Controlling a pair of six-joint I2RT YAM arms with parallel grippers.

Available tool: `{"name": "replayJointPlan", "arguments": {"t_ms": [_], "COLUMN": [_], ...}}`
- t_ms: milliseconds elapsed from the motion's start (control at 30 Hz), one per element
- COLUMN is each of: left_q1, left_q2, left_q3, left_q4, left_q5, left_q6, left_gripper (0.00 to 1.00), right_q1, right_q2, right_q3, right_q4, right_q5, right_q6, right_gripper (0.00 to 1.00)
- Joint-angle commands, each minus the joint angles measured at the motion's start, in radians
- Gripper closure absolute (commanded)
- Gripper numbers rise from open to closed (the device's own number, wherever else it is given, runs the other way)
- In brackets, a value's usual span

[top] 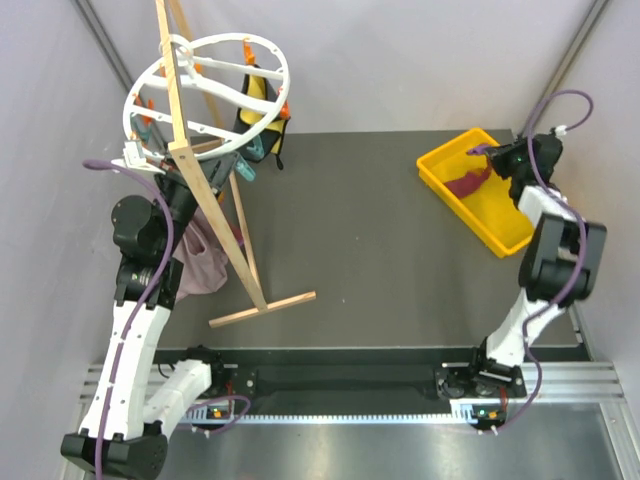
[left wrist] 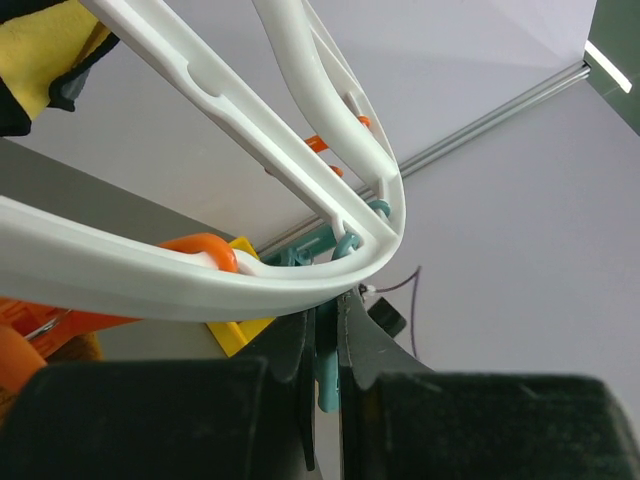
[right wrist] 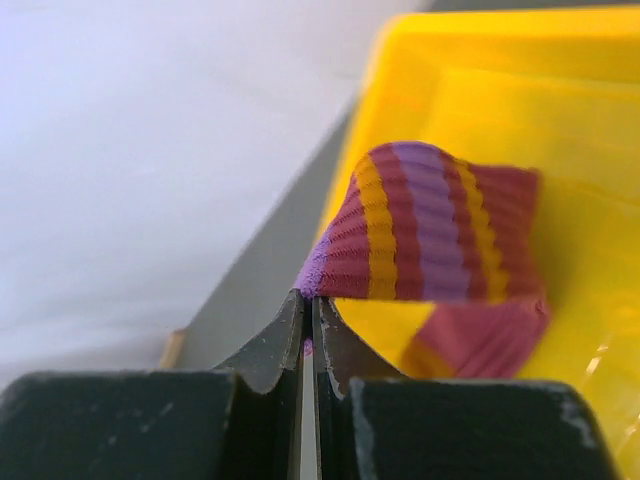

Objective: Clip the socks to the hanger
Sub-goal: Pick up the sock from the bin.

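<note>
The white wheel-shaped hanger [top: 283, 75] hangs tilted from the wooden stand at the back left, with orange and teal clips along its rim [left wrist: 150, 285]. My left gripper [top: 233, 164] reaches to the rim's lower edge. In the left wrist view that gripper [left wrist: 327, 345] is shut on a teal clip [left wrist: 329, 385]. A maroon sock [top: 467, 182] with orange and purple stripes lies in the yellow bin [top: 503, 228] at the back right. My right gripper [right wrist: 310, 312] is shut on the sock's purple corner, and the sock [right wrist: 430, 225] rises as a fold from the bin floor.
The light wooden stand [top: 243, 245] leans across the table's left side, its foot bar [top: 262, 309] towards the middle. A pale mauve cloth [top: 203, 262] hangs by my left arm. A yellow-and-black garment [top: 262, 108] hangs at the hanger's right side.
</note>
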Motion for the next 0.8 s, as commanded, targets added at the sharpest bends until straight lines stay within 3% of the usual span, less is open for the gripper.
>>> {"name": "replayJointPlan", "arguments": {"t_ms": [0, 300, 500, 767], "left_q1": [-0.007, -0.007, -0.007, -0.007], "left_q2": [-0.016, -0.008, -0.01, -0.013], "left_q3": [-0.012, -0.017, -0.015, -0.018], "left_q4": [-0.008, -0.002, 0.005, 0.005], "left_q5": [0.02, -0.005, -0.011, -0.02], "left_q6": [0.008, -0.009, -0.012, -0.017], "left_gripper": [1.0, 1.0, 1.0, 1.0], "right_q1": [-0.013, 0.094, 0.388, 0.804], "right_q2": [-0.211, -0.607, -0.74, -0.718], "right_q3": [-0.098, -0.397, -0.457, -0.437], "right_q4": [0.167, 0.424, 0.533, 0.592], "right_q5": [-0.09, -0.288, -0.282, -0.103], "right_q6": [-0.029, 0.155, 0.171, 0.108], "right_gripper": [1.0, 1.0, 1.0, 1.0]}}
